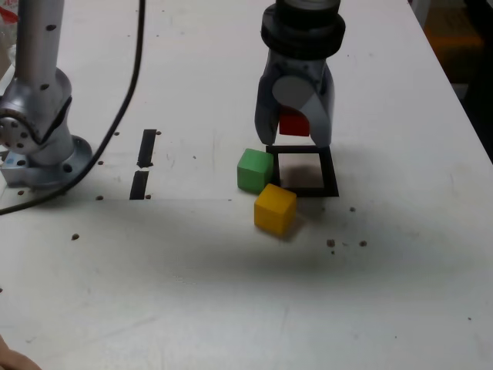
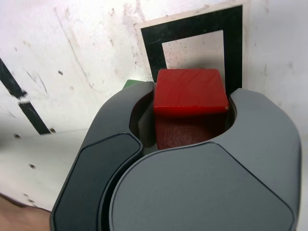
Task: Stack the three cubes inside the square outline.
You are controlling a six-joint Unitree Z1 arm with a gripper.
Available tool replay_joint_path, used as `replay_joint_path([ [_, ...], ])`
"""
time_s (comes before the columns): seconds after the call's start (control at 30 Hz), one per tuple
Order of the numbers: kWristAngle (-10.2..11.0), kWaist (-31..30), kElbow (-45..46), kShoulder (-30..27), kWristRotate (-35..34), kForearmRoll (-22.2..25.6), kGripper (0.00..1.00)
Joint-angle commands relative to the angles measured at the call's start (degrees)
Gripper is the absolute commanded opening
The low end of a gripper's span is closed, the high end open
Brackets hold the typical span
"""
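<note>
A: So our end effector point(image 1: 293, 142) is gripping the red cube point(image 2: 190, 94). Where's the square outline point(image 1: 330, 171)?
B: Right below it in the exterior view, toward the bench's point(image 1: 400, 254) near edge. We've got green point(image 1: 255, 170) by its left side, yellow point(image 1: 275, 209) at its near-left corner. Open room's on the right.

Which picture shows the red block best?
The wrist view: the red block looks big there, held between the gripper's jaws. The exterior view shows only a small red patch, because the gripper hides the rest.
</note>
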Motion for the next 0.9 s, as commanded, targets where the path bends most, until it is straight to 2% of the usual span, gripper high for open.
replay_joint_path([
  [0.0,-0.01,0.11,-0.22,0.77,-2.92,-0.12,0.08],
  [0.3,-0.19,0.12,0.07,3.14,-11.72,-2.36,0.08],
  [0.87,-1.74,0.05,4.00,5.41,-10.47,-7.37,0.08],
])
